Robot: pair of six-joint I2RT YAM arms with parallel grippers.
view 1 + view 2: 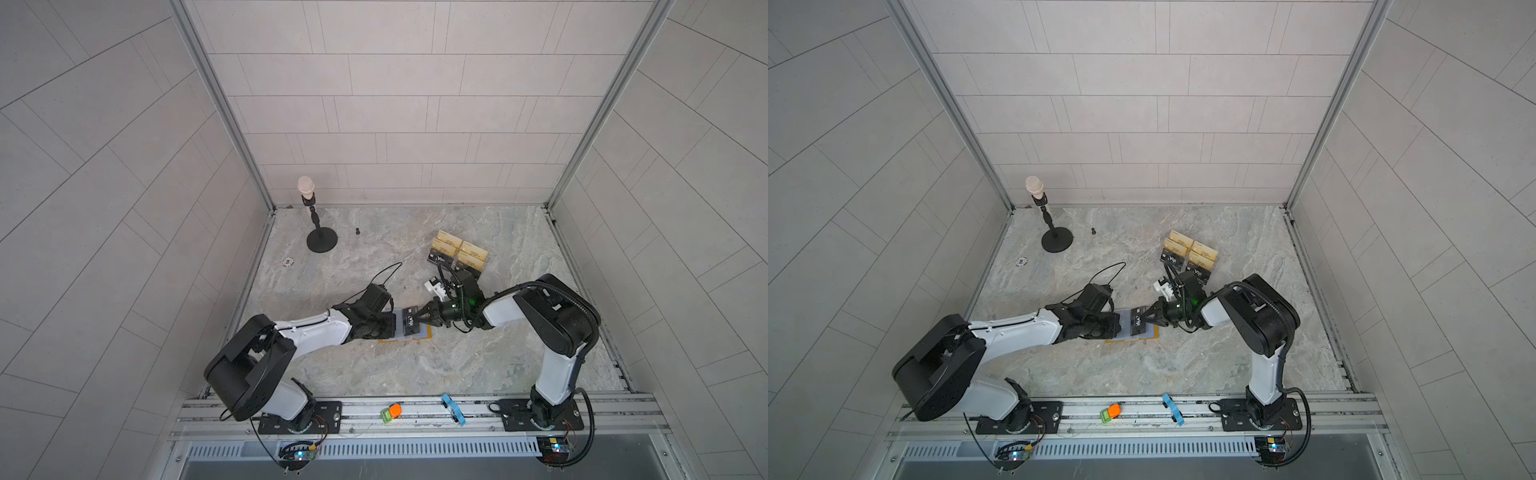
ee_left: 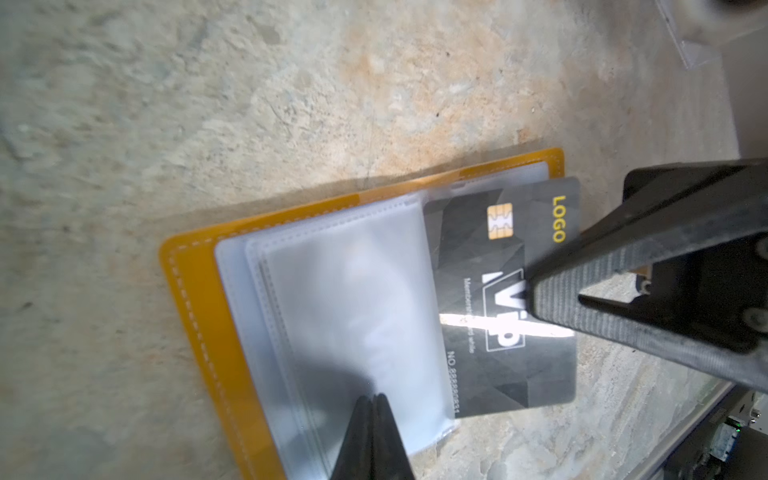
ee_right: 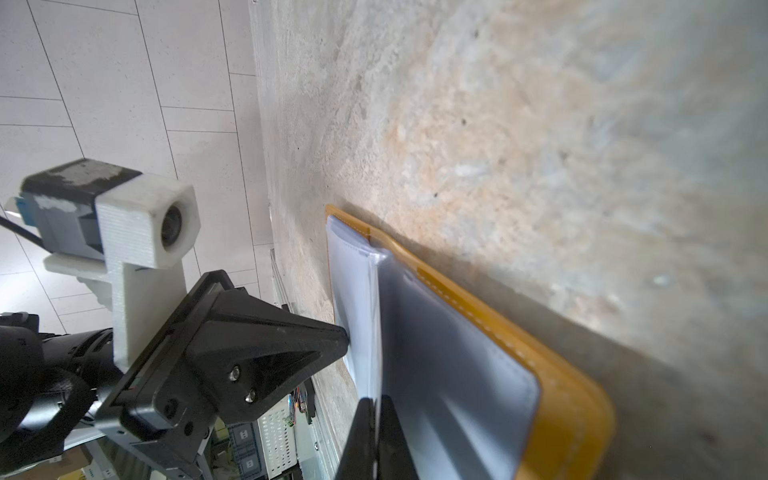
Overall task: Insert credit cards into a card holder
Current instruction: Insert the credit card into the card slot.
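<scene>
While the open card holder (image 1: 423, 333) is lying flat in both top views, the right gripper (image 1: 419, 321) is clamping a credit card (image 1: 410, 325) over it. Left wrist: the left gripper (image 2: 371, 409) is resting closed on the holder's sleeves (image 2: 353, 299). Right wrist: the left gripper's tip is touching those sleeves' edges.

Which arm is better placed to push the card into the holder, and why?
Right: the right gripper is shut on the card, whose edge sits at a sleeve mouth. The left gripper, shut, rests on the holder, likely steadying it.
</scene>
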